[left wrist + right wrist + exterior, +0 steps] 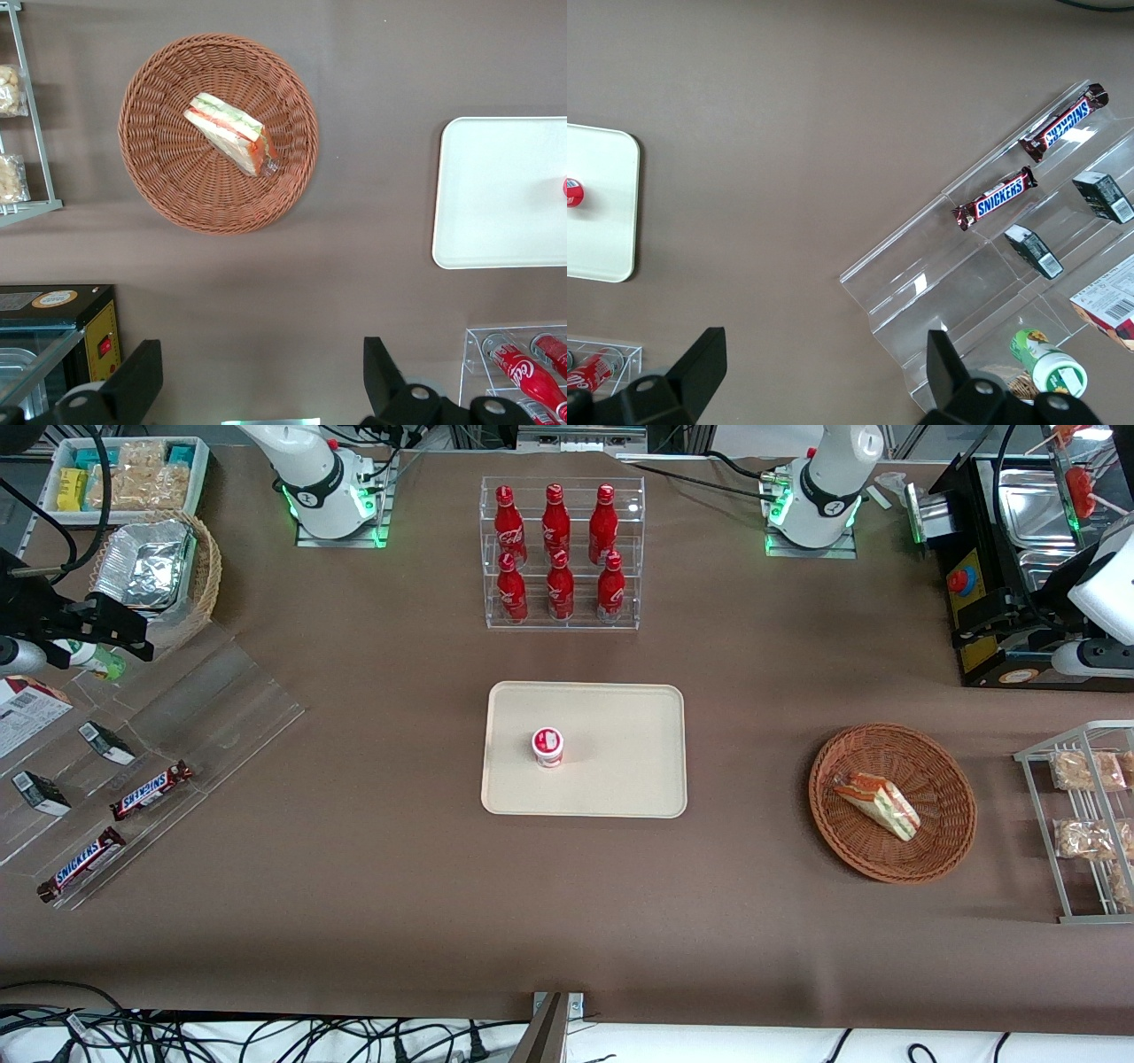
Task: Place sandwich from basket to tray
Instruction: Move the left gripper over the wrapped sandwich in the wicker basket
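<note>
While the sandwich (227,132) is sitting in the basket (168,190), the pincer (262,376) is hovering released nearby; next it needs lowering onto it, tray (620,788) at the basket's nine o'clock.

left arm raised toward the working arm's end of the table, forearm and wrist only partly in front view, at about 3 o'clock of that frame. gripper (261,381) held high above the table, camera facing straight down. fingers (137,376) spread wide apart, nothing between them, nothing touched. wrist level, both black finger tips at even height, jaws empty.
</note>
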Tool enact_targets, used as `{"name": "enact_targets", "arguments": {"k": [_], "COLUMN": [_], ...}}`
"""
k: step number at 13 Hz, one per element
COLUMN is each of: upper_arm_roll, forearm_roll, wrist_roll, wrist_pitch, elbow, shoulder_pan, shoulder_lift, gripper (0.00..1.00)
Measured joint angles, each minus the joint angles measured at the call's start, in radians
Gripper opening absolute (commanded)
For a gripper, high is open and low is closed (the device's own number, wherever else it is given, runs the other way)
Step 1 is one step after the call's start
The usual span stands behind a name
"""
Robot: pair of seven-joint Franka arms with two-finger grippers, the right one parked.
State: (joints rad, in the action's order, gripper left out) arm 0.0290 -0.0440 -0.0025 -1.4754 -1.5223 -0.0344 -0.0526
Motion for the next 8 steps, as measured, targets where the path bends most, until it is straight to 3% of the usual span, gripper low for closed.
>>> {"name": "enact_targets", "arguments": {"k": [5, 8], "upper_arm_roll": [0.006, 0.008], "forearm_roll": [0.0, 0.0], "wrist_roll": [-0.018, -0.155], "wrist_pitch": [-0.008, -0.099], "elbow": [0.0, -0.002], "shoulder_pan": [0.0, 0.0], "shoulder_lift": [-0.034, -0.114], "gripper": [1.0, 1.0]}}
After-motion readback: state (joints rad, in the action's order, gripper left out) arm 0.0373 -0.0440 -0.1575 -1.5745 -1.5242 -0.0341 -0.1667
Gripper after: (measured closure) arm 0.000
